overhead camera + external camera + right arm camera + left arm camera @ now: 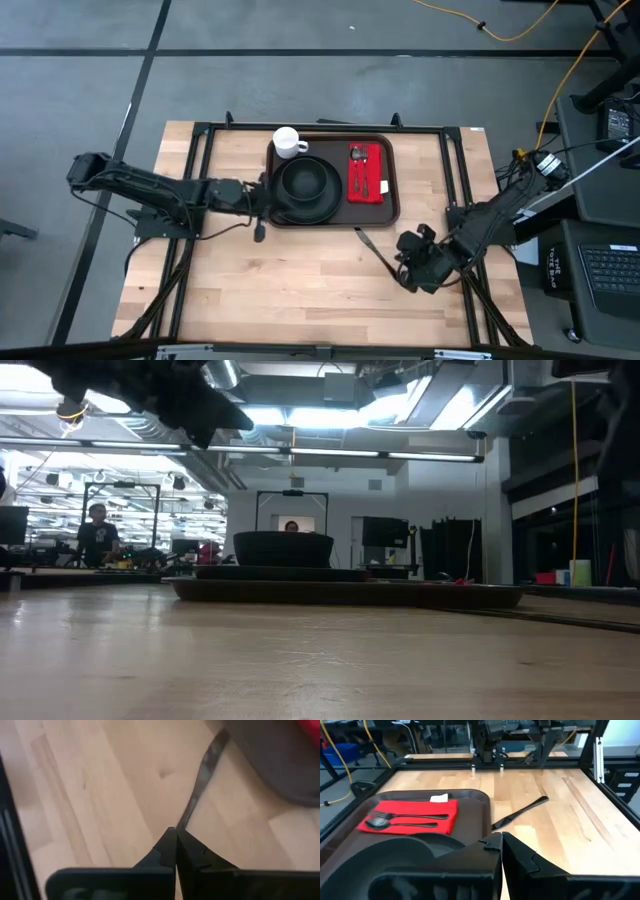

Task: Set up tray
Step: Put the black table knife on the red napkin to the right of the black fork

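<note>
Tray (392, 205): sits at the worktop's far edge, near the middle.
On it: black plate (308, 186) with bowl, red napkin (366, 172) carrying fork and spoon, white mug (288, 142) at its far-left corner.
Knife (376, 250): on bare wood, just off the tray's near edge.
Left gripper (262, 196): at the tray's left rim, fingers pressed together.
Right gripper (403, 262): by the knife's near end, fingers together, holding nothing.

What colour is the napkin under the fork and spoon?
Red. The napkin shows best in the left wrist view, lying on the brown tray.
</note>
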